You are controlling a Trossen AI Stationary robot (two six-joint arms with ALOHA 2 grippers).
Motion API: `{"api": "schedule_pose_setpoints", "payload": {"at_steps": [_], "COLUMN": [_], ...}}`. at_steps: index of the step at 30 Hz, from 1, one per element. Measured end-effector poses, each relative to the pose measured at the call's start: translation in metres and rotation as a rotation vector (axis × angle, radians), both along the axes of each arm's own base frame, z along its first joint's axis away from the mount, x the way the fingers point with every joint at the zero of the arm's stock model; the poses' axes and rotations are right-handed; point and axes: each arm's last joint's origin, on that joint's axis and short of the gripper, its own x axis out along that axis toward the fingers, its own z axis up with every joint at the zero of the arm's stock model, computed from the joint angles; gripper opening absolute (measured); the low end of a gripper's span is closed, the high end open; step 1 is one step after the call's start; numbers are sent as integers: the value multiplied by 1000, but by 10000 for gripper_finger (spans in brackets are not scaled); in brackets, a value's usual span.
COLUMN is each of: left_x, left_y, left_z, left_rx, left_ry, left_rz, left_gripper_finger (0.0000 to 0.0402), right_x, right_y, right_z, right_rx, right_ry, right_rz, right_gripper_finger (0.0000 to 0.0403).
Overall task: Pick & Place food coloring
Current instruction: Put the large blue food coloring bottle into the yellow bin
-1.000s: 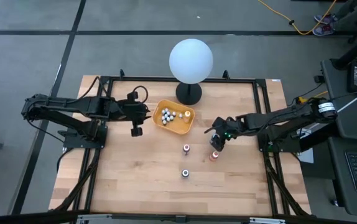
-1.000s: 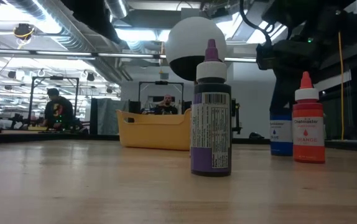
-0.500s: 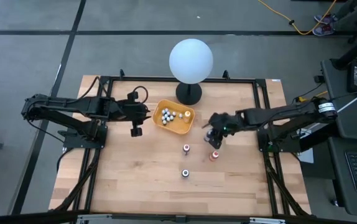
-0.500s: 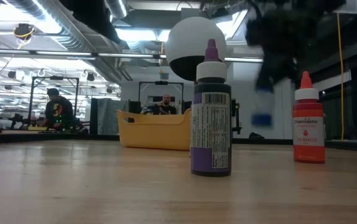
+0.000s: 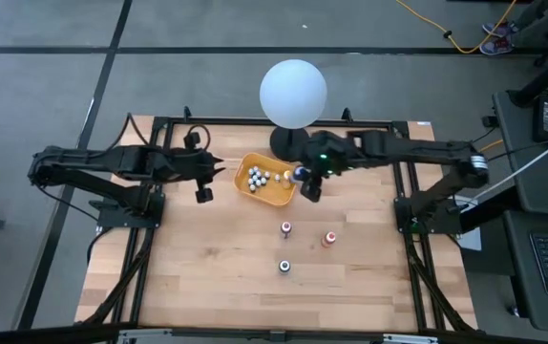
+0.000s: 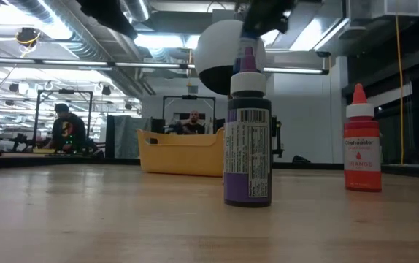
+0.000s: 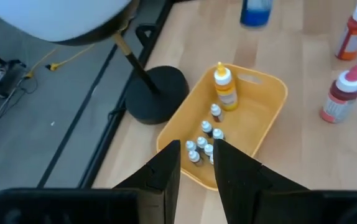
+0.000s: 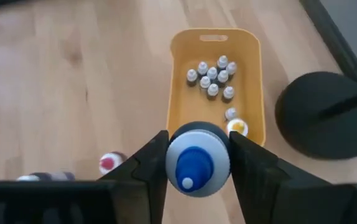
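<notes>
The food coloring bottles are spread between the yellow-orange tray (image 5: 267,180) and the table. Several whitish-capped ones (image 8: 213,78) and a yellow one (image 7: 224,88) stand in the tray. A red-topped bottle (image 5: 285,228), an orange one (image 5: 328,239) and a purple one (image 5: 284,268) stand upright on the wood. My right gripper (image 5: 307,182) is at the tray's right end, shut on a blue-capped bottle (image 8: 197,165). My left gripper (image 5: 202,189) hovers open left of the tray and touches nothing. My right gripper pinches the blue-capped bottle between its two fingers (image 8: 150,167), just below the white shoulder (image 8: 219,163) under the cap. The fingers come from above, pointing down. The bottle is upright and lifted clear of the table; its blue lower body (image 7: 256,11) hangs free.
The big white globe (image 5: 293,93) on its black base (image 5: 290,143) stands just beyond the tray's far right corner. A black frame (image 5: 274,121) rims the table. Open wood lies along the near side. People show in the room behind (image 6: 67,131).
My right gripper has lifted the blue bottle off the table beside the orange bottle and carried it up and toward the far left, to the tray's right end. The orange, red and purple bottles have stayed in place.
</notes>
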Motion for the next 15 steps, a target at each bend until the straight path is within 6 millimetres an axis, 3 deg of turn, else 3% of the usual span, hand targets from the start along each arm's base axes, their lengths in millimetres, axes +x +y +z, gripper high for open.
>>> {"api": "schedule_pose_setpoints", "payload": {"at_steps": [8, 15], "left_x": [-6, -6], "left_y": [1, 1], "left_z": [4, 5], "left_rx": [3, 12], "left_ry": [-33, -36], "left_rz": [37, 47], "left_gripper_finger": [88, 87], "right_x": [62, 91], "right_y": [-12, -30], "right_z": [-30, -73], "right_rx": [13, 37], "right_ry": [80, 163], "right_rz": [168, 217], "right_gripper_finger": [144, 144]}}
